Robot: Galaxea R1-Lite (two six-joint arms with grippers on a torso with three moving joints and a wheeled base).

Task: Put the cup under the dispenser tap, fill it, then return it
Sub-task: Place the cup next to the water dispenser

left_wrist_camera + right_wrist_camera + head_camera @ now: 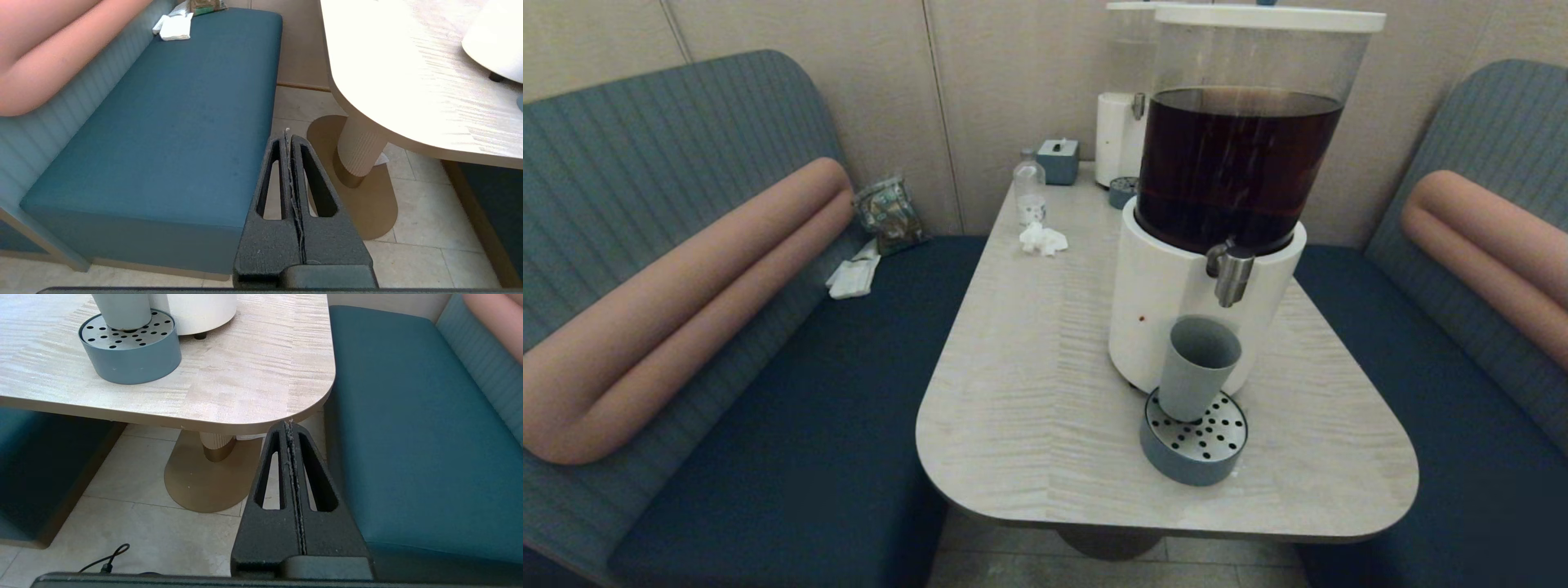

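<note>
The cup (1197,367) stands upright on the drip tray (1194,451), at 6 o'clock from the tap (1232,275). Left gripper (289,136) and right gripper (289,426) hang below table (1045,392) level, fingers pressed together, holding nothing.

The head view is being lit dimly and evenly, with soft shadows. In the left wrist view, the counter (408,73) is being washed out by glare; the bench (171,122) is being rendered clearly.
</note>
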